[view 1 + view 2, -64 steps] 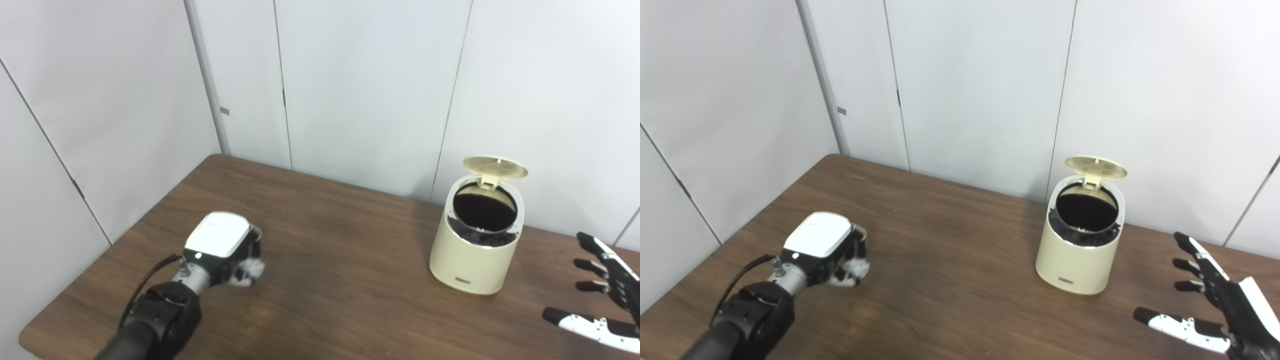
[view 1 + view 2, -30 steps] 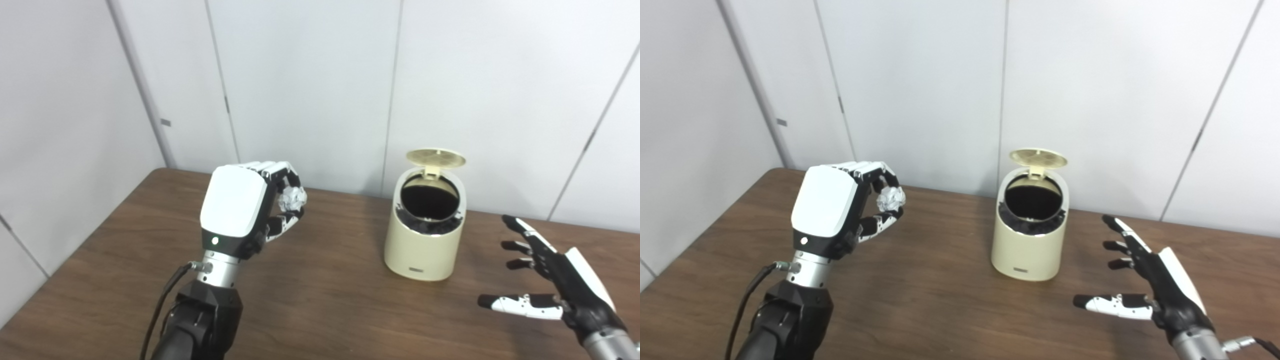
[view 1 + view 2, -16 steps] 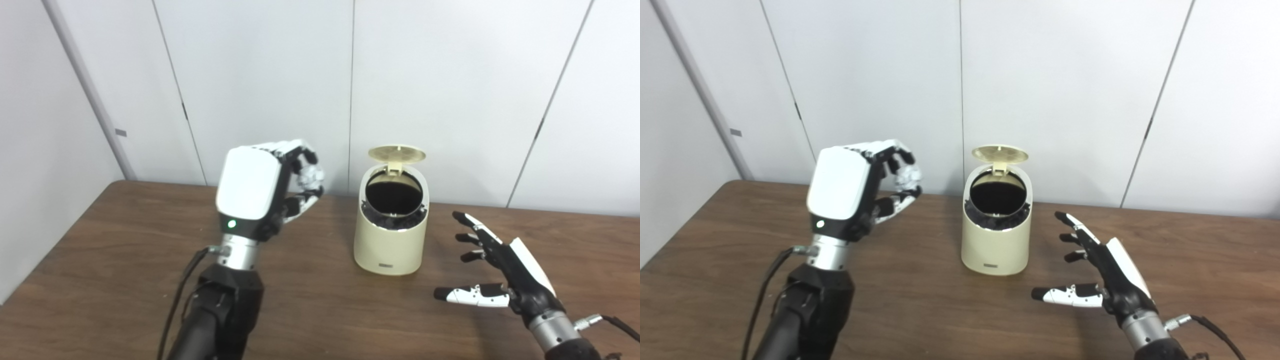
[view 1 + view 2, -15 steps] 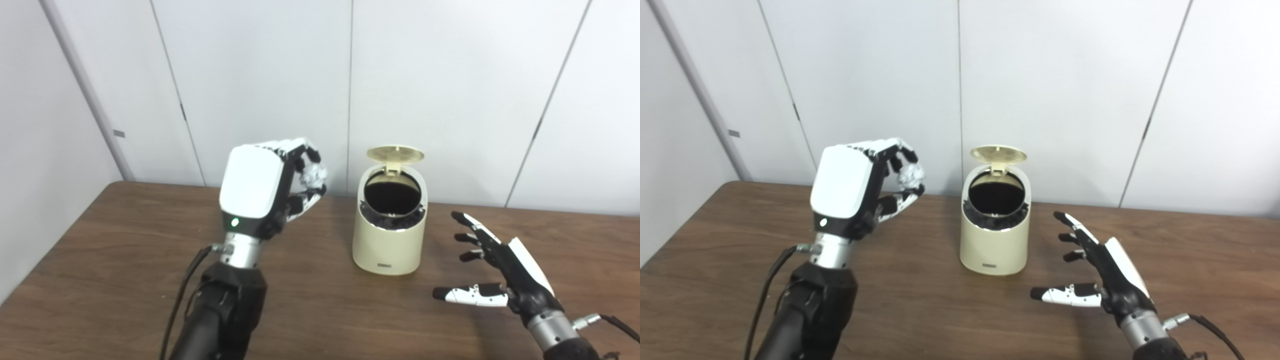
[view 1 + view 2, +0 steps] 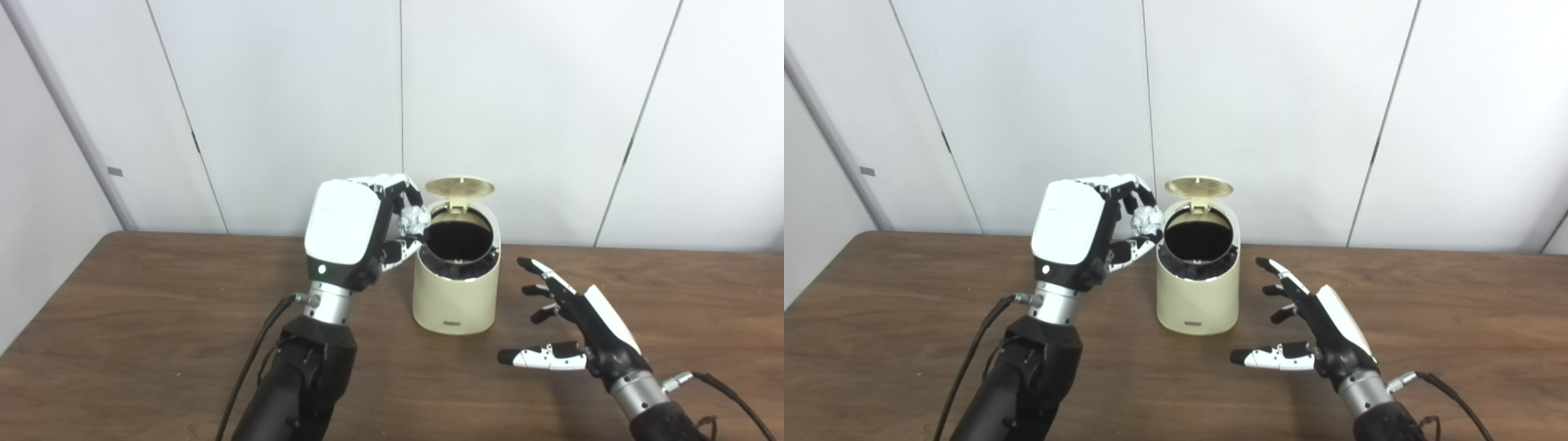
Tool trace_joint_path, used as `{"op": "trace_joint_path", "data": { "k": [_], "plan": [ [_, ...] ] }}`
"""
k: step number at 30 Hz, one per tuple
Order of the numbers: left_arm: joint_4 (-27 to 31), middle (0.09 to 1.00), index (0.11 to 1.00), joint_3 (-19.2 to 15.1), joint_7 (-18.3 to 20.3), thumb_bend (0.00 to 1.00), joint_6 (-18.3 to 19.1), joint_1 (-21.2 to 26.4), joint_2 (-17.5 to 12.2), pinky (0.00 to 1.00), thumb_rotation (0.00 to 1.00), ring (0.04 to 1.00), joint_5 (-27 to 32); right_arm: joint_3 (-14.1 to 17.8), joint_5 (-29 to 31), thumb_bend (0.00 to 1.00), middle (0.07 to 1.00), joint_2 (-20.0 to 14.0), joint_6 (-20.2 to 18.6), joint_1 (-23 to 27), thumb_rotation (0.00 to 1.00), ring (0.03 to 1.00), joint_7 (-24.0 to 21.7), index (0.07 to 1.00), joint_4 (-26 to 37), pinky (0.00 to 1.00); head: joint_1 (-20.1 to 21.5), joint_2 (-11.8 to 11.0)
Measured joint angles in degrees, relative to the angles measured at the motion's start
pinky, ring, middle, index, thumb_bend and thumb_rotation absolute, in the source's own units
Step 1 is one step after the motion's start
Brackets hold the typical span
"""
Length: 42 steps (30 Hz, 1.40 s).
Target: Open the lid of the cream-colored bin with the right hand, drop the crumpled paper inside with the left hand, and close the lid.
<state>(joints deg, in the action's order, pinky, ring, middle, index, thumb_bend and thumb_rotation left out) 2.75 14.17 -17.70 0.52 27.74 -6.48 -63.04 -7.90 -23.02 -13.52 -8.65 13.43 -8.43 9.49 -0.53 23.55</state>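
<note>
The cream-colored bin point(image 5: 454, 297) stands on the brown table point(image 5: 147, 318), its round lid point(image 5: 460, 186) tipped up at the back and its dark mouth showing. My left hand point(image 5: 361, 236) is raised just left of the bin's rim, shut on the crumpled white paper point(image 5: 414, 220), which sits level with the rim's left edge. My right hand point(image 5: 582, 331) hovers open to the right of the bin, fingers spread, touching nothing.
White wall panels point(image 5: 294, 110) rise right behind the table's far edge. A black cable point(image 5: 729, 398) trails from my right wrist. Bare tabletop lies on both sides of the bin.
My left hand has carried the paper rightward, from well left of the bin to its rim. The view has panned right. The right hand stays open and the lid stays up.
</note>
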Motion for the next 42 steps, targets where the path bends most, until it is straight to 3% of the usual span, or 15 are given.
{"op": "trace_joint_path", "data": {
  "k": [5, 7, 13, 16, 35, 42],
  "plan": [
    [-2.36, 0.473, 0.483, 1.46, -0.69, 0.53, -0.04, 1.23, 0.56, 0.19, 0.00, 0.314, 0.33, -0.06, -0.55, 0.74, 0.927, 0.34, -0.01, 0.00, 0.26, 0.820, 0.29, 0.899, 0.01, 0.64, 0.79, -0.26],
    [-3.49, 0.424, 0.515, 2.00, -1.39, 0.52, -0.04, 1.76, 0.73, 0.21, 0.00, 0.335, 0.32, -0.14, -0.56, 0.74, 0.932, 0.51, -0.02, 0.01, 0.26, 0.825, 0.30, 0.903, 0.02, 0.64, 1.05, -0.26],
    [-6.05, 0.472, 0.484, 3.61, -2.99, 0.53, -0.02, 2.10, 1.02, 0.19, 0.00, 0.335, 0.24, -0.17, -1.06, 0.75, 0.928, 0.63, -0.09, 0.01, 0.27, 0.818, 0.30, 0.901, 0.19, 0.63, 1.32, -0.18],
    [-7.91, 0.474, 0.485, 4.25, -3.13, 0.53, 0.00, 2.66, 1.00, 0.26, 0.00, 0.374, 0.27, -0.17, -1.40, 0.75, 0.928, 0.63, -0.13, 0.01, 0.28, 0.817, 0.30, 0.902, 0.24, 0.63, 1.32, -0.18],
    [-21.72, 0.417, 0.525, 8.30, -9.11, 0.52, 0.12, 8.65, 0.05, 0.33, 0.00, 0.408, -0.02, -0.06, -2.03, 0.75, 0.937, 0.57, -0.22, 0.05, 0.31, 0.834, 0.29, 0.912, 0.60, 0.65, 2.11, -0.18],
    [-23.11, 0.442, 0.532, 9.14, -8.64, 0.52, 1.13, 10.03, 0.12, 0.47, 0.00, 0.521, 0.16, 0.93, -0.45, 0.74, 0.940, 0.17, -0.17, 0.07, 0.25, 0.841, 0.23, 0.906, 0.60, 0.67, 1.85, 0.00]
  ]
}}
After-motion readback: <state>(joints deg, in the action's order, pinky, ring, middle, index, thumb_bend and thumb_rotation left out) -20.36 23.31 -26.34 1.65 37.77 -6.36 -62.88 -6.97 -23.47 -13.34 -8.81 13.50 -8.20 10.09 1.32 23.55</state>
